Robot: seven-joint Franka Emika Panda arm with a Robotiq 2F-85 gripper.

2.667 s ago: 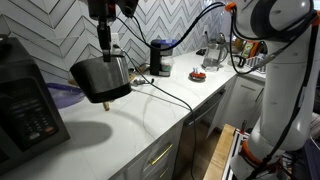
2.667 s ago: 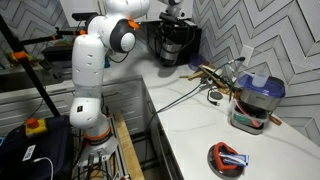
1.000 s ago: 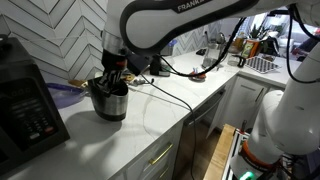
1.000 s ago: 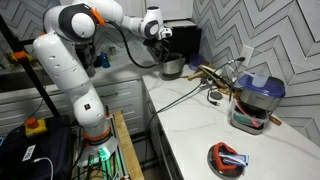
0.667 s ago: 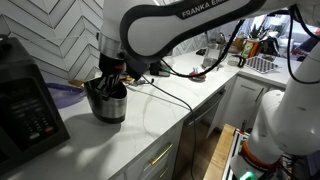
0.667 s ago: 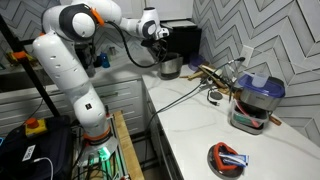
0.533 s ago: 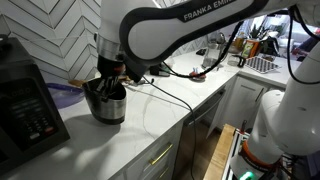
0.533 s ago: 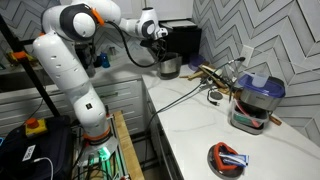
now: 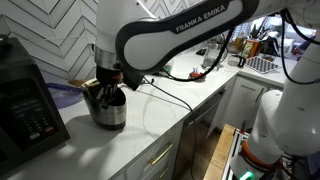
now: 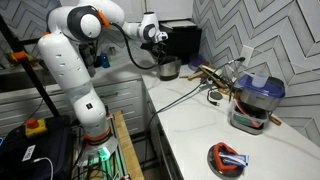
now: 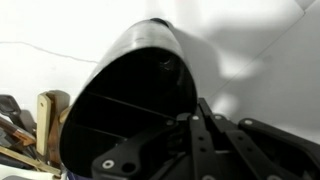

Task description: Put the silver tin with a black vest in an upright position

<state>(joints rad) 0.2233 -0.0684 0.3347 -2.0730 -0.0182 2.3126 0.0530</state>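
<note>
The silver tin with a black vest (image 9: 108,108) stands upright on the white counter, next to the boxy black appliance; it also shows in the other exterior view (image 10: 170,69). My gripper (image 9: 110,82) comes down from above and is shut on the tin's rim, seen also in an exterior view (image 10: 160,52). In the wrist view the tin's dark inside (image 11: 125,95) fills the frame, with my gripper's fingers (image 11: 195,125) straddling its rim at the lower right.
A boxy black appliance with buttons (image 9: 25,100) stands beside the tin. A small black machine with a cable (image 9: 160,57) stands by the wall; cables cross the counter. A blue-lidded container (image 10: 255,100) and a red dish (image 10: 228,158) sit further along. Wooden utensils (image 11: 45,120) show nearby.
The tin, earlier held tilted in the air, has been brought down onto the counter. Over the last second it has come down slightly, still gripped.
</note>
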